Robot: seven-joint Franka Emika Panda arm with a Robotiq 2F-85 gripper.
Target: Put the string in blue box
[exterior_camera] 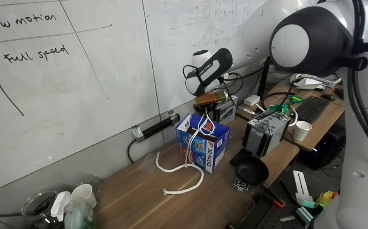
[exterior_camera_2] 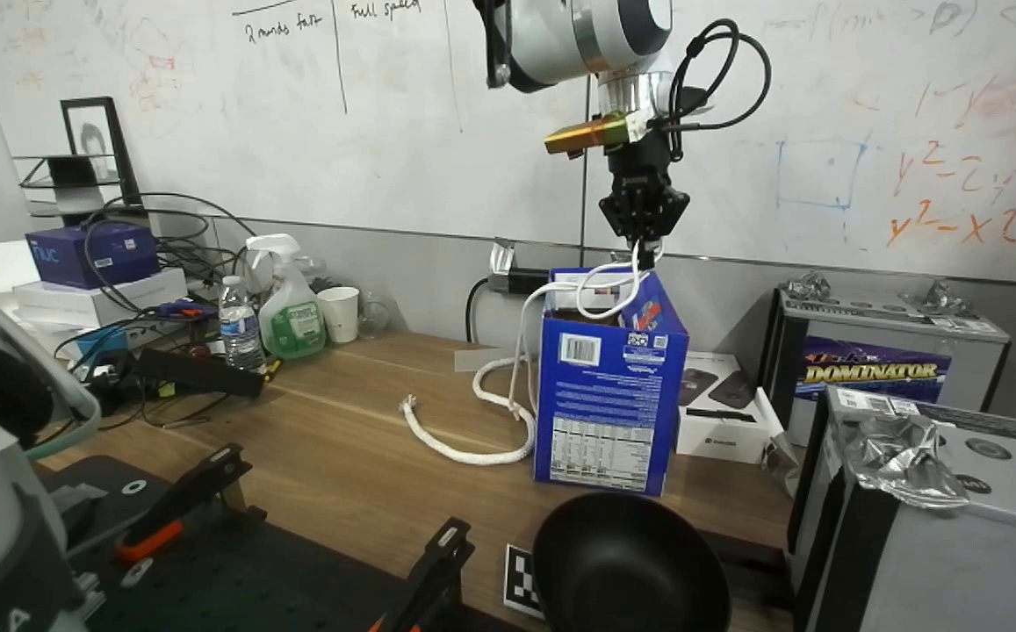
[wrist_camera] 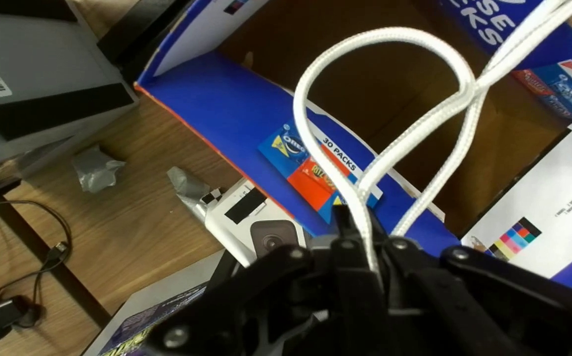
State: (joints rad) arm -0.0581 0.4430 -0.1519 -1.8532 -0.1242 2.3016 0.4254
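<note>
The blue box [exterior_camera: 199, 146] stands upright on the wooden table with its top flaps open; it also shows in an exterior view [exterior_camera_2: 604, 395]. My gripper [exterior_camera_2: 644, 250] is above the box's open top, pointing down, and is shut on the white string [exterior_camera_2: 472, 458]. In the wrist view the gripper [wrist_camera: 360, 222] is over a blue flap of the box [wrist_camera: 246, 113], and a loop of the string [wrist_camera: 389, 35] hangs over the opening. The string drapes over the box's side, and its long tail [exterior_camera: 184, 191] lies in a curve on the table. The box's inside shows only partly.
Grey-black equipment boxes [exterior_camera: 263, 133] stand beside the blue box. A black pan [exterior_camera: 251, 169] lies close in front. A white carton [exterior_camera_2: 718, 412] is right beside the blue box. The whiteboard wall rises behind, with a black bar [exterior_camera: 158, 127] on it. A spray bottle [exterior_camera_2: 292, 312] stands farther along the table.
</note>
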